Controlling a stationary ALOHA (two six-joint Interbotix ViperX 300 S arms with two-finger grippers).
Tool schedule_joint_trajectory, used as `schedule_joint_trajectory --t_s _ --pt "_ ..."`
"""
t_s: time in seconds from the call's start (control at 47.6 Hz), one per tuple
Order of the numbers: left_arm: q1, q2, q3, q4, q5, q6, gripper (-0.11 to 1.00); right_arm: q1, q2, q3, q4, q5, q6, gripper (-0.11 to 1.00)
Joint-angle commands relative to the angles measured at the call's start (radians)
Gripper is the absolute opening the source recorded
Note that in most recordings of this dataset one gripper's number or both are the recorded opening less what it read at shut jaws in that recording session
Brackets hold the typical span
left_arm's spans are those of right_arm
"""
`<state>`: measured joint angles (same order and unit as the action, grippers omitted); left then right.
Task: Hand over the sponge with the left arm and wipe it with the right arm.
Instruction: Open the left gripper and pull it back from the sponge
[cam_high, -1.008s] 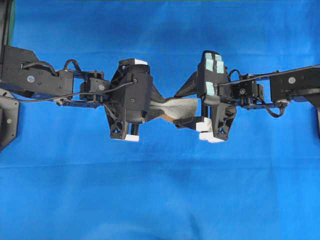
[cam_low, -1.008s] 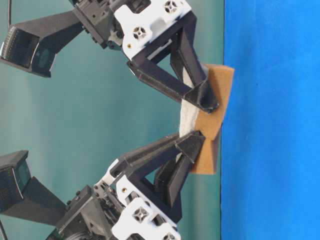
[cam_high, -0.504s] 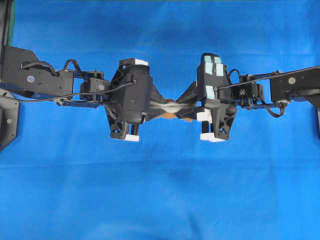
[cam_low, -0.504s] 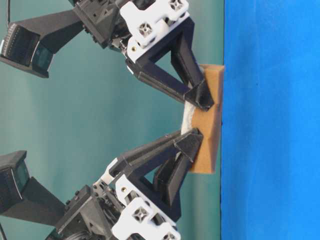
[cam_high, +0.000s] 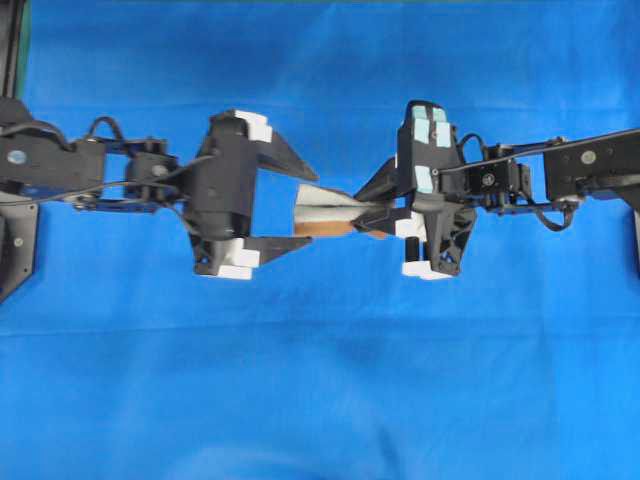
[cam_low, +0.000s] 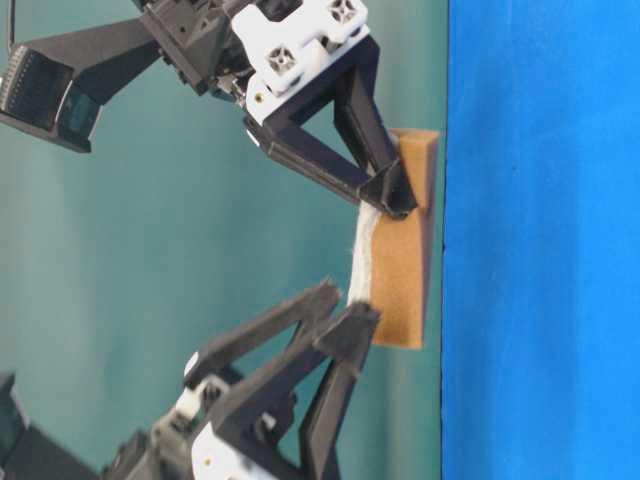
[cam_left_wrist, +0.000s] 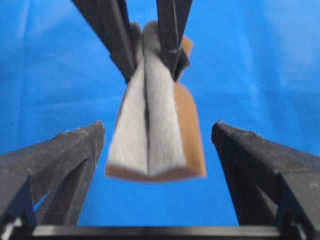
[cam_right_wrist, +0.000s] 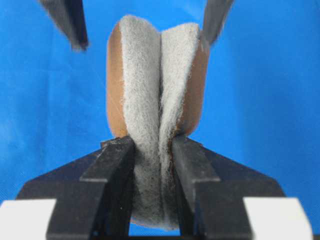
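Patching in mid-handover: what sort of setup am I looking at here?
Most likely a lab tabletop test bench, not a kitchen. A plain blue cloth covers the surface, a teal backdrop stands behind, and two black arms meet over it, the right gripper pinching a sponge.

Table (cam_high: 320, 400) covered edge to edge in bright blue cloth, matte, with soft wrinkles and shallow folds toward 6 o'clock in overhead view. Light even, diffuse; faint shadows only. Dark strip along frame edge at 9 to 11 o'clock. Table-level view: plain teal backdrop wall (cam_low: 120, 260) behind, smooth, unmarked, meeting blue cloth along straight line.
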<state>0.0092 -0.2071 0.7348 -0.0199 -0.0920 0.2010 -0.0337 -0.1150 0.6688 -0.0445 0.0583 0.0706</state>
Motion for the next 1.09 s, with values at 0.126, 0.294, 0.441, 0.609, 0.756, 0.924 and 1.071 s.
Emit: schedule_joint_trajectory --t_s 0.126,0.294,0.441,0.609,0.756,0.924,1.071 --pt "-0.014 -0.106 0.074 -0.002 -0.12 -0.002 0.85 -0.005 -0.028 -0.005 -0.005 -0.005 -0.002 0.29" --pt "-0.014 -0.117 0.086 0.0 -0.126 -0.008 0.85 -0.015 -0.008 0.0 -0.005 -0.014 0.0 0.29" --pt "-0.014 -0.121 0.092 -0.002 -0.127 -0.011 0.85 -0.018 0.061 0.008 -0.005 -0.044 0.002 0.29" --pt "-0.014 -0.127 0.097 0.0 -0.126 -0.017 0.85 -0.018 0.152 0.017 -0.003 -0.084 0.003 0.29" --pt "-0.014 -0.127 0.1 0.0 -0.126 -0.021 0.85 -0.018 0.215 0.026 -0.005 -0.132 0.003 0.29" --pt "-0.014 -0.13 0.103 -0.002 -0.126 -0.021 0.85 -0.018 0.299 0.034 -0.005 -0.176 0.003 0.29" --pt "-0.014 -0.13 0.103 -0.002 -0.126 -0.021 0.85 -0.017 0.325 0.034 -0.005 -0.179 0.005 0.29"
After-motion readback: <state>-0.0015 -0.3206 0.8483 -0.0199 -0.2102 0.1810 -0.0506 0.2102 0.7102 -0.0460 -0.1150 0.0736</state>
